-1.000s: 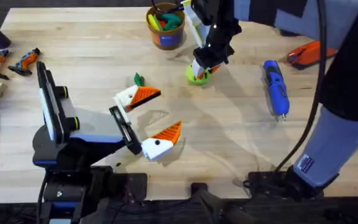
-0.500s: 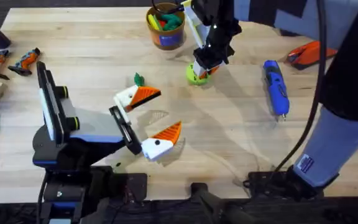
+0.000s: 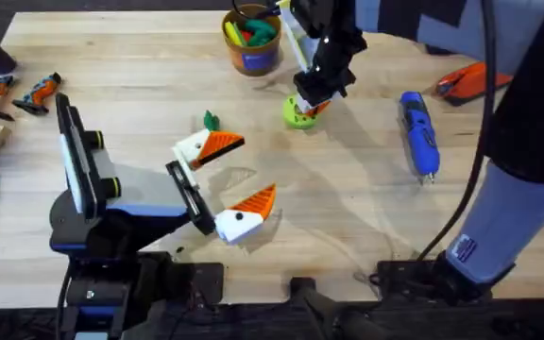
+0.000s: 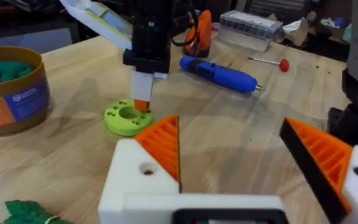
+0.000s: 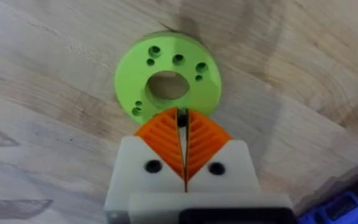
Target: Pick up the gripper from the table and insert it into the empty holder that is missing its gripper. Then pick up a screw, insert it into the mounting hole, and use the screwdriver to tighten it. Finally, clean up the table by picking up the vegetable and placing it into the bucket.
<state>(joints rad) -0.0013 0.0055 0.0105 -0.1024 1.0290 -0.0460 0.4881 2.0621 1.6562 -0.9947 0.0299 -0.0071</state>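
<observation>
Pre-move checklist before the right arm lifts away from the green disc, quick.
1. Right gripper over the lime-green disc, fingers shut: ok.
2. Screw held between its pads: cannot tell.
3. Left gripper open, orange pads on both fingers: ok.
4. Screwdriver lying free on the table: ok.
5. Vegetable in the bucket: not ok, it lies on the table.

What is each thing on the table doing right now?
Right gripper: shut, tips at the green disc.
Left gripper: open, holding nothing.
Green disc: flat on the table.
Screwdriver: lying down, untouched.
Bucket: upright, toys inside.
Vegetable: on the table.
</observation>
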